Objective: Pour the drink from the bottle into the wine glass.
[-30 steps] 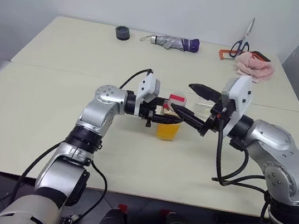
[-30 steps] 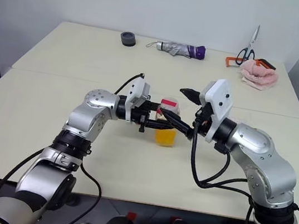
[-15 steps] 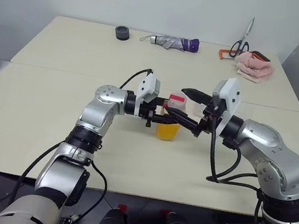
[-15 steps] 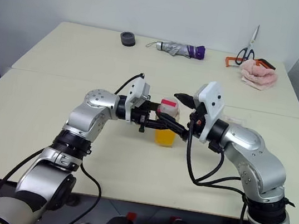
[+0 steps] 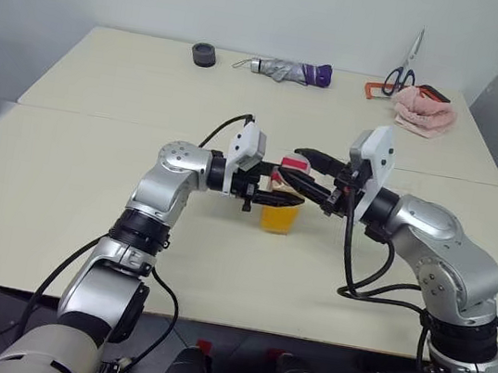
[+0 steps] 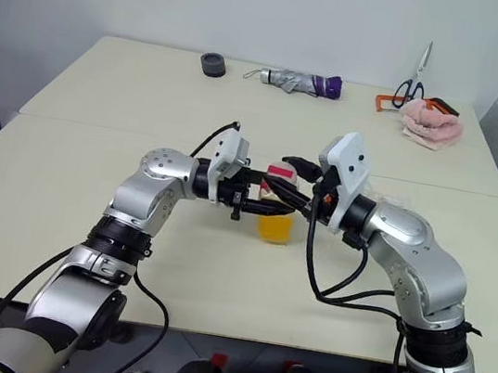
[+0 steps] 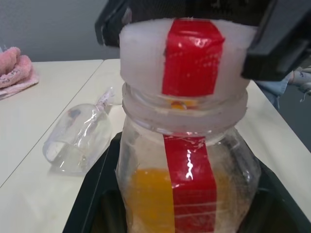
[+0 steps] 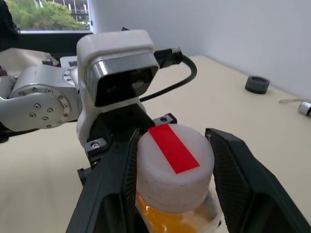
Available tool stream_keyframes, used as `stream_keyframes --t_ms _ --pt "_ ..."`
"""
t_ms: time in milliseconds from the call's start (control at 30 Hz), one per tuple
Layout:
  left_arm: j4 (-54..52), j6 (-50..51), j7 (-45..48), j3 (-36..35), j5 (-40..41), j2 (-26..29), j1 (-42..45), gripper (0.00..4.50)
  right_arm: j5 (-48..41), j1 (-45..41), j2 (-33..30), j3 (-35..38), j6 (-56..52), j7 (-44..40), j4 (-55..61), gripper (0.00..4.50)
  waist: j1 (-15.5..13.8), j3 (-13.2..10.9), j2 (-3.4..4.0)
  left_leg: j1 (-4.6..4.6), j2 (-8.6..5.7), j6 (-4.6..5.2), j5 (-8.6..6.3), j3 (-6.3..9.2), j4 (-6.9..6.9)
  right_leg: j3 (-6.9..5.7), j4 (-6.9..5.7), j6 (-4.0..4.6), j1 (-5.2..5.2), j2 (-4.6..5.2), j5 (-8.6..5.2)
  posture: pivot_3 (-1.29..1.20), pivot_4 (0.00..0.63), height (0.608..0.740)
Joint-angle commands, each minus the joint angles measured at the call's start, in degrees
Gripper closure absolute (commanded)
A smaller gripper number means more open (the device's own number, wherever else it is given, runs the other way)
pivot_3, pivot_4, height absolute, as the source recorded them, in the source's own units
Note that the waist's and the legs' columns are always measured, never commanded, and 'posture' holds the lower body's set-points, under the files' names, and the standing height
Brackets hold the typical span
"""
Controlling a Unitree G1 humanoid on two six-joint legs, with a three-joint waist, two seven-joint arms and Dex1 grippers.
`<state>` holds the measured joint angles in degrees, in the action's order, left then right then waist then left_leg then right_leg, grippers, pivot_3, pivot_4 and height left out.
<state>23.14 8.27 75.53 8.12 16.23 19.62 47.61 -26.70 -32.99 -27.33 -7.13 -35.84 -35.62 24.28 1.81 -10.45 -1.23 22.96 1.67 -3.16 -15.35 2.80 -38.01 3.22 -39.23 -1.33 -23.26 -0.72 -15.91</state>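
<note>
Bottle (image 5: pixel 283 196) upright near middle of surface (image 5: pixel 90 182), long axis vertical, cap (image 8: pixel 174 160) still on and pointing up. Held at body by left tool (image 5: pixel 272 190), closed narrow on it. Right tool (image 8: pixel 170 194) half open, fingers on both sides of cap, one touching. Drink (image 7: pixel 150 194) all inside, nothing poured. Wine glass (image 7: pixel 77 141) lying on its side nearby, mouth toward bottle; probably to be stood up first.

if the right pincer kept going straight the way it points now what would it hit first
Probably the white cap with the red strip on the small clear plastic bottle of orange drink: the right pincer already straddles it. Beyond it sits the left pincer, gripping the bottle's body.
</note>
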Motion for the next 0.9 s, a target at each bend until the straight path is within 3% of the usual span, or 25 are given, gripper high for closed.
stream_keyframes --t_ms 33,233,367,633,767,900 --pt "-2.2 -0.6 -0.2 -0.5 0.8 -0.2 1.2 2.58 6.3 -0.5 -2.0 -2.9 7.4 -2.1 1.5 2.68 0.0 0.0 0.0 0.0 0.0 0.0 0.0 0.0 0.0 0.0 0.0 0.0 0.0 0.0 0.0 0.0 0.15 0.74" --pt "-2.4 -0.4 -0.3 -0.5 0.7 -0.4 1.1 2.6 3.7 1.4 0.3 -0.4 8.0 -2.5 1.1 2.76 0.0 0.0 0.0 0.0 0.0 0.0 0.0 0.0 0.0 0.0 0.0 0.0 0.0 0.0 0.0 0.0 0.15 0.74" --pt "-2.7 -0.4 -0.5 -0.6 0.8 -0.4 1.0 2.6 -4.6 2.8 2.1 4.7 2.5 -1.8 2.6 2.76 0.0 0.0 0.0 0.01 0.0 0.0 0.0 0.0 0.0 0.0 0.0 0.01 0.0 0.01 0.0 0.0 0.15 0.74" --pt "-3.5 0.0 -0.8 -0.8 1.1 -0.1 0.3 2.6 -16.5 7.1 -1.6 15.8 -5.9 1.6 9.3 2.76 -0.1 0.0 0.0 0.02 -0.01 0.0 0.0 0.0 0.01 0.0 0.01 0.0 0.0 0.02 0.0 0.0 0.15 0.74" --pt "-3.6 0.1 -1.0 -1.0 1.3 0.1 0.0 2.6 -13.7 19.6 -7.9 21.0 -5.7 0.6 11.8 2.76 -0.3 0.0 0.0 0.03 -0.01 0.01 0.0 0.01 0.02 -0.01 0.06 0.0 0.03 0.02 0.0 0.0 0.15 0.74" --pt "-3.6 0.2 -1.4 -1.2 1.4 0.3 -0.1 2.6 -6.4 30.4 -8.7 21.9 0.7 1.4 7.9 2.76 -0.3 0.0 0.0 0.04 -0.02 0.01 -0.01 0.01 0.03 -0.01 0.13 -0.01 0.07 0.02 0.0 0.0 0.15 0.74"
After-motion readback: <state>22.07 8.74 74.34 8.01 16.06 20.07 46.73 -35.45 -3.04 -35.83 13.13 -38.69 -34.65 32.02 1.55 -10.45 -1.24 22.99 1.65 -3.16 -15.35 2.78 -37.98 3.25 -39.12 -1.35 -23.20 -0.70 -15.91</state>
